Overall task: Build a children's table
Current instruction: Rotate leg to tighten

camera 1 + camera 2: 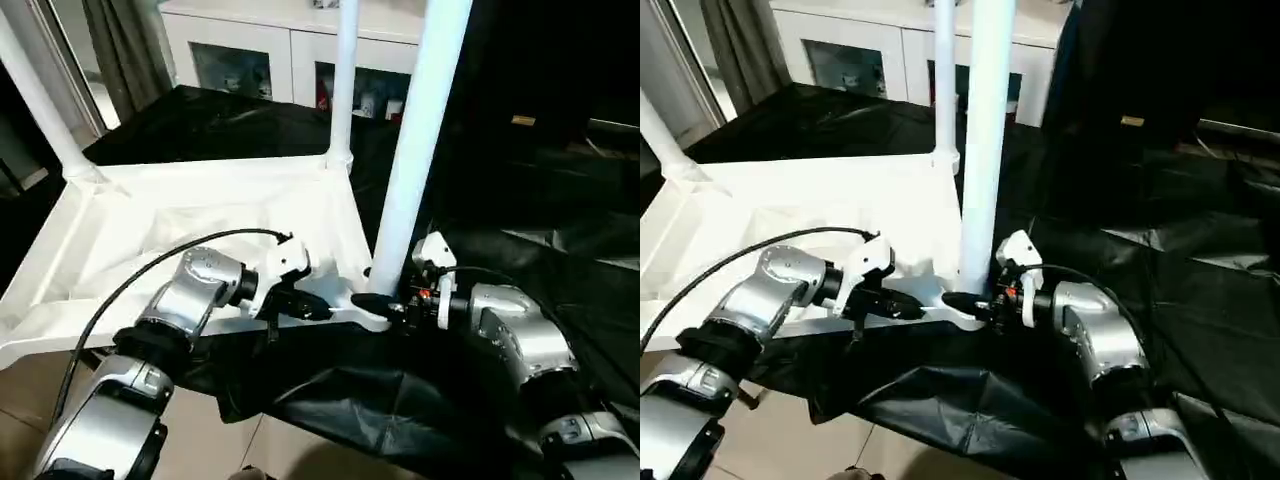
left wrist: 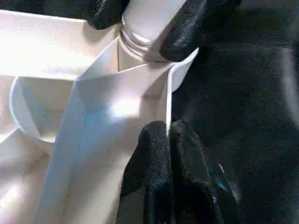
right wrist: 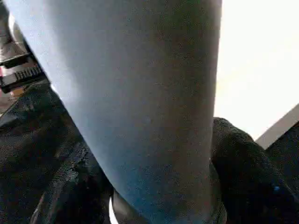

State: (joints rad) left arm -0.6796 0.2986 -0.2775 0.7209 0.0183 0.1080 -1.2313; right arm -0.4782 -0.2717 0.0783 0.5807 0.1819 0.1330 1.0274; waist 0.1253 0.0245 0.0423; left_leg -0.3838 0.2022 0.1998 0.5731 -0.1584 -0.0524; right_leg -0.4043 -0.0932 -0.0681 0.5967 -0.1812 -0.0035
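1. I see the children's table (image 1: 200,225) lying upside down on black sheeting (image 1: 330,390), filling the left half of the head views, ribbed underside up.
2. Three legs stand up from its corner sockets: one at the far left (image 1: 35,95), one at the far corner near the top centre (image 1: 343,80), and the nearest leg (image 1: 415,140), which rises just right of centre and runs out of the top edge.
3. My left pincer (image 1: 300,305) sits at lower centre on the table's near rim. In the left wrist view its fingers (image 2: 154,158) are pressed together, squeezed onto the thin upright rim wall beside the near corner socket (image 2: 140,49).
4. My right pincer (image 1: 385,303) comes in from the lower right at the foot of the nearest leg. Its black fingers (image 2: 187,32) straddle the leg on both sides, just above the socket, clasping it.
5. In the right wrist view the leg (image 3: 140,102) stands directly before the camera, with a dark finger (image 3: 243,163) against it.
6. A white glass-door cabinet (image 1: 260,50) stands behind, along the top of the frame.
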